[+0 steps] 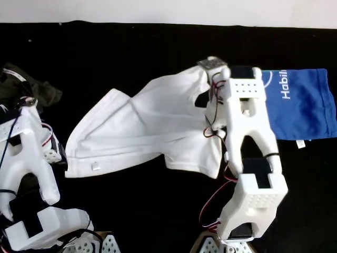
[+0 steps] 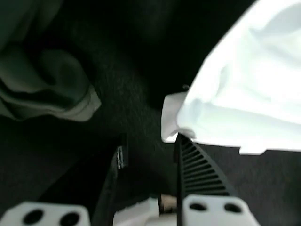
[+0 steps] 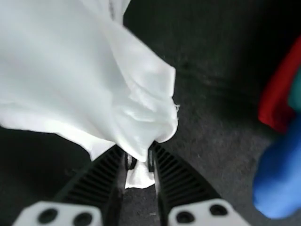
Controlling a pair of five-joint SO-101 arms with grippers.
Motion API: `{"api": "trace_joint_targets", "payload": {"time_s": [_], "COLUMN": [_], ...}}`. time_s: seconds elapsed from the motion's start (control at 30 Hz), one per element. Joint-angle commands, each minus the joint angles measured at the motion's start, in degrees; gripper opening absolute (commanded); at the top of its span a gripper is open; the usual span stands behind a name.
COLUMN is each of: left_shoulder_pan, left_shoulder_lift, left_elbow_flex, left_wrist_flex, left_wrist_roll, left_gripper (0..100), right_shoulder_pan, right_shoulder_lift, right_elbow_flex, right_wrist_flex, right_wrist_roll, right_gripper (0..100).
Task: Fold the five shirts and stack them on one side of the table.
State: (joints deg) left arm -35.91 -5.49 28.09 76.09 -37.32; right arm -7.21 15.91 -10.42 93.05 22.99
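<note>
**High view.** The white shirt (image 1: 147,129) lies crumpled across the middle of the black counter (image 1: 152,211). Its upper right corner runs up to the head of the right arm (image 1: 247,121). A blue shirt (image 1: 303,103) lies flat at the right edge, just beside that arm. A dark green shirt (image 1: 34,87) is bunched at the upper left, near the left arm (image 1: 29,158), which occupies the lower left.

**Left wrist view.** The left gripper (image 2: 149,143) has its fingers part open, with only bare counter between them. One fingertip sits at the hem of the white shirt, centre right; contact cannot be confirmed. The dark green shirt lies at the upper left, apart from the fingers.

**Right wrist view.** The right gripper (image 3: 138,160) has its fingers pinched tight on a fold of the white shirt, which drapes across the upper left. The blue shirt is at the lower right, with a red cloth (image 3: 277,94) above it at the right edge.
</note>
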Motion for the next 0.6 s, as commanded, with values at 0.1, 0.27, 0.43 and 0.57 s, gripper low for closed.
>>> {"api": "trace_joint_targets", "payload": {"time_s": [0.1,0.27,0.43,0.57], "left_shoulder_pan": [0.7,1.3,7.8,12.2], "left_shoulder_lift": [-0.9,-0.8,-0.4,-0.3], "left_elbow_flex": [-10.7,-17.3,-12.7,-1.5], "left_wrist_flex": [11.0,15.0,9.1,-1.1], "left_wrist_roll": [-0.1,0.2,4.0,3.8], "left_gripper": [17,17,17,17], "right_shoulder_pan": [0.8,0.2,-1.5,-2.1], "right_shoulder_lift": [-4.3,-8.4,-19.7,-26.0], "right_elbow_flex": [-2.3,-2.3,0.6,10.0], "right_wrist_flex": [5.9,7.3,7.7,6.5], "right_wrist_roll": [0.7,0.8,0.8,0.9], "right_gripper": [10.8,13.0,12.8,12.7]}}
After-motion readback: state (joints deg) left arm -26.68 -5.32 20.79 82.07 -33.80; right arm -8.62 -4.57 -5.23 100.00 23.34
